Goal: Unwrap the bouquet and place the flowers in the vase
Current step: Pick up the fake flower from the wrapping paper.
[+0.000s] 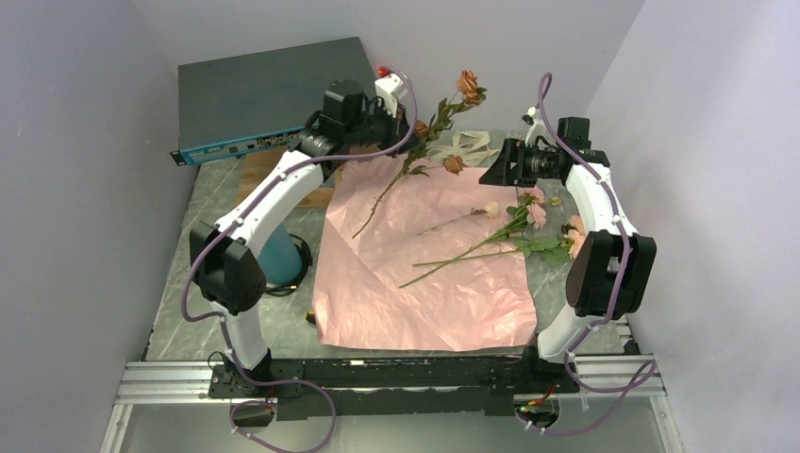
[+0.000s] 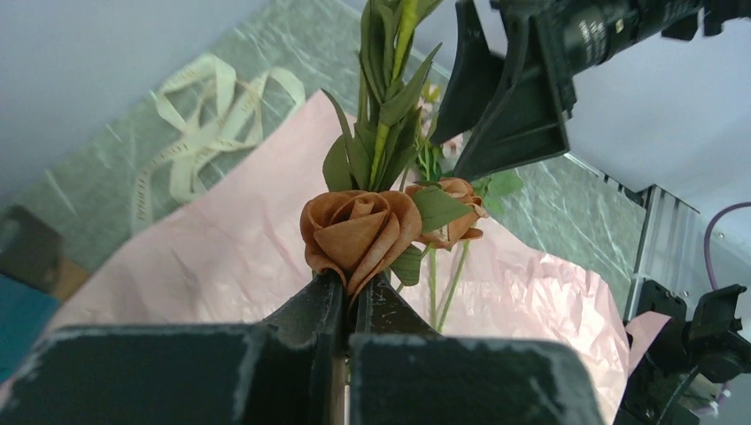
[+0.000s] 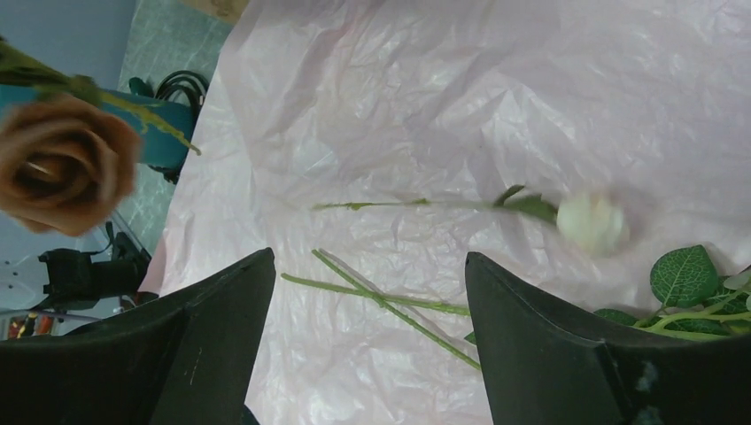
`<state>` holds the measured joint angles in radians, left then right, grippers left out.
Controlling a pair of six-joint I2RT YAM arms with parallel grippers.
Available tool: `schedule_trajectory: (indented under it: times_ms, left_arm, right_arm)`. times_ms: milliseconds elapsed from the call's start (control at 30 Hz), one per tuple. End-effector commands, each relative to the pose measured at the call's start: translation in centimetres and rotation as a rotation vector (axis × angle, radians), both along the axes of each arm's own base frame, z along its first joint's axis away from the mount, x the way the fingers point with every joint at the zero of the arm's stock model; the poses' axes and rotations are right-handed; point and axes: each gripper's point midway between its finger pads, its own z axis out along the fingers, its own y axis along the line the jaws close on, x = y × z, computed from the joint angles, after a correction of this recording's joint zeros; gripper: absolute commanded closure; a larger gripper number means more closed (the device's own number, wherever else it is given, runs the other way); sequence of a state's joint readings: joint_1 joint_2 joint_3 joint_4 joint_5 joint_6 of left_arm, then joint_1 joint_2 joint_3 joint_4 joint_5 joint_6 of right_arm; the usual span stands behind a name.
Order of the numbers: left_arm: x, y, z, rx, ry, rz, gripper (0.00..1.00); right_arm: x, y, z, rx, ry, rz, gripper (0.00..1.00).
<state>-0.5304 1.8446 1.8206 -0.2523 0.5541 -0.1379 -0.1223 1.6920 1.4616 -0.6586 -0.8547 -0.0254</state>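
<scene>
1. Upper centre of the top view, left gripper (image 2: 347,290) clamps the rust-brown roses (image 2: 359,232).
2. Right gripper (image 3: 367,266), spread wide, hovers over pink paper (image 3: 425,88).
3. Pink flowers (image 1: 536,215) lie centre-right on it; vase (image 1: 281,257) mid-left.

Soft, even light; nearest rose (image 3: 64,165) blurred.

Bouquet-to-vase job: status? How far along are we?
Done: pink paper lies spread flat, ribbon off beside it. In hand: left fingers shut on the rust-brown roses, lifted; right fingers open, empty. Remaining: no stems show in the vase, and the pink roses and white rose lie on the paper.
</scene>
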Motion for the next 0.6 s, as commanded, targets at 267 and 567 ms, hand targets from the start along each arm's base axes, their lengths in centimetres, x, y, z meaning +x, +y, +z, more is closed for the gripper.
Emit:
schedule_trajectory:
  times_ms: [267,567]
  left_arm:
    - [-2.3,5.0,13.6,-0.223,-0.167,0.087,1.00]
    - [-5.1,12.3,19.4,-0.259,-0.251,0.230,1.00]
  right_arm:
    - [0.7,-0.1,2.0,0.019,-0.063,-0.001,0.18]
    - [-0.1,0.0,1.8,0.010,-0.039,0.020,0.18]
